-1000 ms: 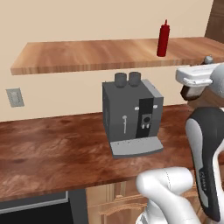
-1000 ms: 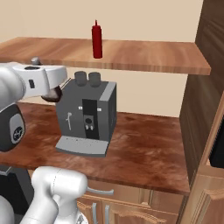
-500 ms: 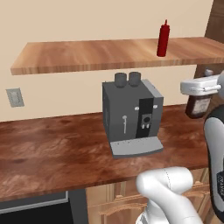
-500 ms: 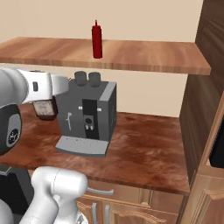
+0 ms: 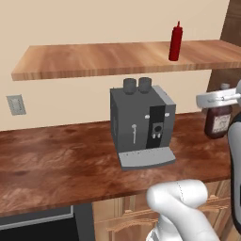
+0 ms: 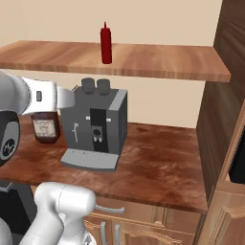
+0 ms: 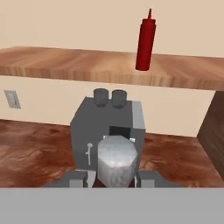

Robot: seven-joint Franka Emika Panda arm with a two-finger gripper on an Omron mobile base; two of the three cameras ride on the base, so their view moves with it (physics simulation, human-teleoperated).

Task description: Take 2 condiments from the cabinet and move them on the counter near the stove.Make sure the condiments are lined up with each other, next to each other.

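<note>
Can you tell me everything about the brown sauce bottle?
The brown sauce bottle is small, dark and glossy, with a pale label on its front. It hangs upright, above the reddish wooden counter, right of the grey coffee machine. The pincer is shut around its neck. Its grey cap shows in the hand view.

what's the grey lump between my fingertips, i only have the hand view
Observer: It is the cap of a dark brown sauce bottle with a pale label. The gripper is shut on its neck.
Operator: is it down on the counter
Observer: Its base is above the countertop. It does not touch.
Operator: clear of the coffee machine
Observer: Yes. The coffee machine stands apart from the bottle, farther from the robot.
</note>
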